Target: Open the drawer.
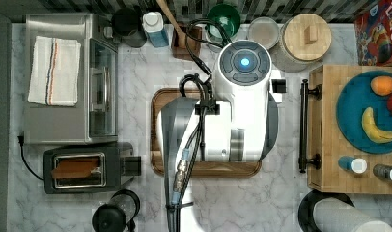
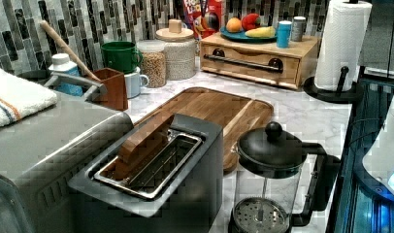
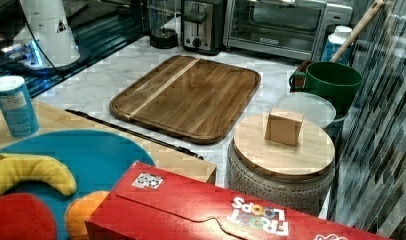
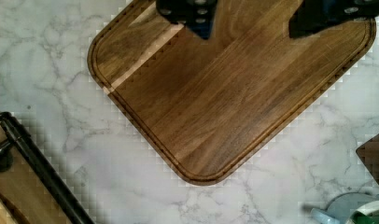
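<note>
The drawer (image 2: pixel 288 68) is a light wooden front in a low bamboo box, and it sits flush with the box. A long black bar handle (image 2: pixel 243 62) runs across it on two black mounts. In the top view the handle (image 1: pixel 304 125) lies at the right, just past the white arm (image 1: pixel 242 111), which hangs over the dark brown tray (image 1: pixel 158 121). In the wrist view my gripper (image 4: pixel 253 18) is open above the tray (image 4: pixel 225 98), with nothing between its fingers (image 4: pixel 192 14). The handle (image 4: pixel 43 170) is off to one side, apart from the gripper.
A teal plate (image 1: pixel 353 106) of fruit and two shakers sit on the bamboo box. A paper towel roll (image 2: pixel 340 43) stands beside it. Jars, a green mug (image 3: pixel 331 80) and a cereal box (image 3: pixel 191 210) line the wall. Toaster (image 1: pixel 88 166), toaster oven (image 1: pixel 68 77) and French press (image 2: pixel 268 179) stand opposite.
</note>
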Motion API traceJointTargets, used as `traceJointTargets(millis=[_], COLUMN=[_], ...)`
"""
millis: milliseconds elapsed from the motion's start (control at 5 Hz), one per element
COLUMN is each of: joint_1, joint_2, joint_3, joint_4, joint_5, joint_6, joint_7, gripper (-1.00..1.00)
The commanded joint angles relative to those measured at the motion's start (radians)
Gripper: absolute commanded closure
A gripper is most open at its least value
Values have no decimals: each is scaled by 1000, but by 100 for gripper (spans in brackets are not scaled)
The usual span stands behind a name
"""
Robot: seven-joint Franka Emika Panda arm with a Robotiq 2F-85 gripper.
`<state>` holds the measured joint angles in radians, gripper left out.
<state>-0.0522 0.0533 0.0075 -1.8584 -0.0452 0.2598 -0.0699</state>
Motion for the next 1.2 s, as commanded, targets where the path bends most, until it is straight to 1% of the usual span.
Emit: traceJointTargets(millis=[200, 400, 600, 800, 1000, 1200], joint_1=[1, -5, -4, -30, -49, -70], joint_2=[1, 1, -5, -20, -30, -32], joint_3=[11, 17, 11, -1, -25, -46], joint_4=[0, 0, -34, -77, -113, -143], joint_5=[0, -1, -41, -56, -92, -115], joint_6=[1, 1, 34, 63, 96, 138], joint_7=[-2, -2, -74, -247, -442, -595], gripper=[-100, -100, -100, -100, -100, -100])
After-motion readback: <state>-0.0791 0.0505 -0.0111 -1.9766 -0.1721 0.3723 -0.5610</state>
